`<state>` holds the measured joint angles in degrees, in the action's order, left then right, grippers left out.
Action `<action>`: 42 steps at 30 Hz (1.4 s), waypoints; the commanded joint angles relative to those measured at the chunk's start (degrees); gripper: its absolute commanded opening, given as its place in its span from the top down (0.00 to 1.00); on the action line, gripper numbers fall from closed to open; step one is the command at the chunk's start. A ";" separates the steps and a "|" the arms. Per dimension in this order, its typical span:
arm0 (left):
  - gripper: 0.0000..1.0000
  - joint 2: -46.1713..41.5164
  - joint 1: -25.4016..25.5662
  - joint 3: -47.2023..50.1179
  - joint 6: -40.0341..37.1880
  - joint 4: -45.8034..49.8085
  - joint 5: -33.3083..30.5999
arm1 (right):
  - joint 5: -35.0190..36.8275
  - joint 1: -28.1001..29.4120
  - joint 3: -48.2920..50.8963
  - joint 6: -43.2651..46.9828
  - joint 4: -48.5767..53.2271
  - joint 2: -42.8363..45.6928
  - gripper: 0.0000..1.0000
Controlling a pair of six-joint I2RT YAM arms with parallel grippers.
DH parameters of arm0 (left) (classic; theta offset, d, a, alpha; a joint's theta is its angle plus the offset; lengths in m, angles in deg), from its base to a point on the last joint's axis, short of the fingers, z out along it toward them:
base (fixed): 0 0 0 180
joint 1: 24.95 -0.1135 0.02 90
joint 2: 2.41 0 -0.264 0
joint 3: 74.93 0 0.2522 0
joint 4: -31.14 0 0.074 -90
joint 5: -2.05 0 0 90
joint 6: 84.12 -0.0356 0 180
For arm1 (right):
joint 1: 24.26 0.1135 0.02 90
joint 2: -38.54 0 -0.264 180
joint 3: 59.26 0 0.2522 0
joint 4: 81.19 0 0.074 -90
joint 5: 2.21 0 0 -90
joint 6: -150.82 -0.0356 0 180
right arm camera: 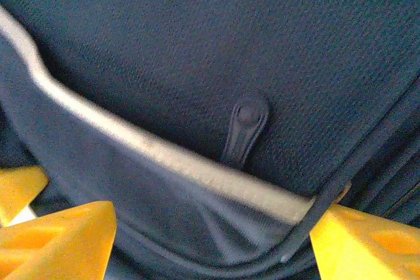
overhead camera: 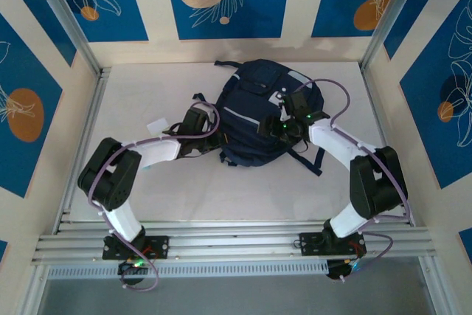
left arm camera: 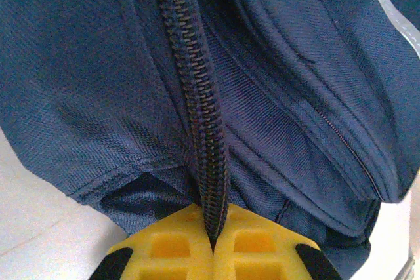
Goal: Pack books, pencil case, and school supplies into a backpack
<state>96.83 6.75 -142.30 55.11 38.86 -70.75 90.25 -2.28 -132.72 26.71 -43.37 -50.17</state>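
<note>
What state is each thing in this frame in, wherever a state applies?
backpack: lying on the table, front up.
zipper: teeth meshed where visible.
left gripper: shut on the zipper.
right gripper: open, fingers straddling backpack fabric.
whitish piece: on the table, outside the backpack.

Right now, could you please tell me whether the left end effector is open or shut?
Shut: the left end effector has its yellow fingers pressed together on the zipper of the backpack.
</note>
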 commanded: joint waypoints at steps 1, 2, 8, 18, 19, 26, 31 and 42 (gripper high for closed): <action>1.00 1.30 2.49 -0.95 0.43 -5.21 2.88 | -6.82 3.16 2.29 -4.34 1.16 3.71 0.23; 1.00 1.60 2.49 -1.14 0.38 -5.14 2.92 | -7.80 3.25 2.92 -4.92 0.72 4.20 0.23; 1.00 1.32 2.26 -1.60 -1.69 -3.18 1.65 | -4.79 1.72 2.23 -2.84 3.30 5.76 0.24; 1.00 -0.67 -0.68 -1.84 -6.67 2.93 -0.39 | -2.71 -9.25 1.24 2.66 3.63 7.26 0.25; 1.00 -0.80 -0.77 -1.89 -6.97 3.42 -0.62 | -2.70 -10.11 0.80 3.01 2.99 6.25 0.25; 1.00 -0.89 -0.77 -1.86 -6.87 4.02 -0.15 | -4.81 -13.52 -3.49 3.00 -1.81 -3.29 0.33; 1.00 -1.04 -0.78 -1.59 -7.17 4.94 -0.32 | -7.25 -13.68 -6.04 2.12 -5.02 -7.82 0.42; 1.00 2.64 -4.69 -6.00 -11.31 7.16 -3.40 | -10.90 -13.76 -1.43 1.75 -1.74 -3.32 1.00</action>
<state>97.84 4.78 -144.74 47.48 43.84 -71.52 83.32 -16.14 -136.79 28.61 -46.70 -57.84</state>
